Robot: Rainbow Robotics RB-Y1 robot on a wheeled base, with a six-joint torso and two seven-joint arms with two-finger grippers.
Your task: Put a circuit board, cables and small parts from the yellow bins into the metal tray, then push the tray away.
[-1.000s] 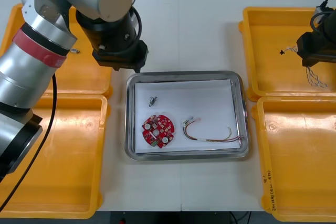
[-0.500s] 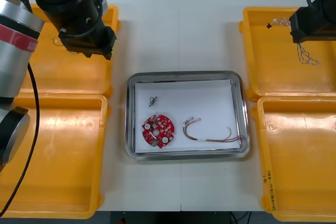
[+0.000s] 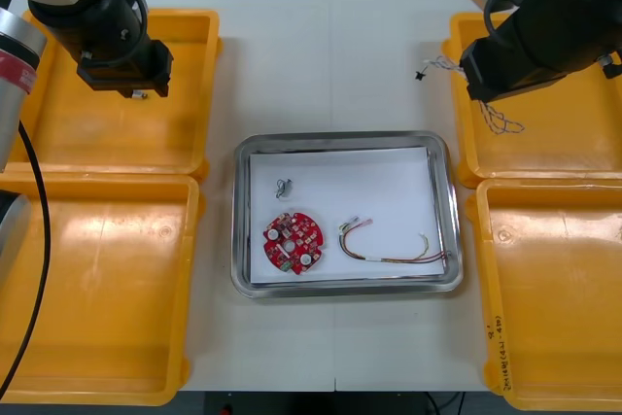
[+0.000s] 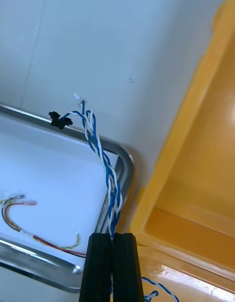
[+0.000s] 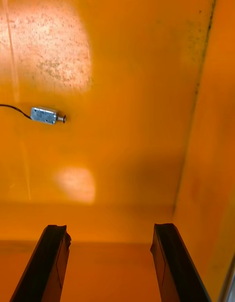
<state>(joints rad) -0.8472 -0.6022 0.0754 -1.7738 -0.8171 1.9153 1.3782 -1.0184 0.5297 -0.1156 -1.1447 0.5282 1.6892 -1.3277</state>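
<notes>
Table: light surface with the metal tray at its middle and yellow bins on either side of the tray.
Left gripper: fingers spread wide and holding nothing, over the far bin left of the tray.
Bin floor: a small metal part with a thin dark lead lies beyond those fingers.
Tray contents: second small metal part, red circuit board, red and yellow cable.
Right gripper: fingers pinched on the twisted blue and white cable, beside the tray's far right corner.
Handling: the cable looks light and limp and is likely to sway, so a pinch along its length suits it. The bin's part looks hard and slick and is best taken across its body.
Views: the front view shows loose cable hanging beneath the right gripper. The right wrist view shows the pinch itself and the black connector near the tray's rim.
</notes>
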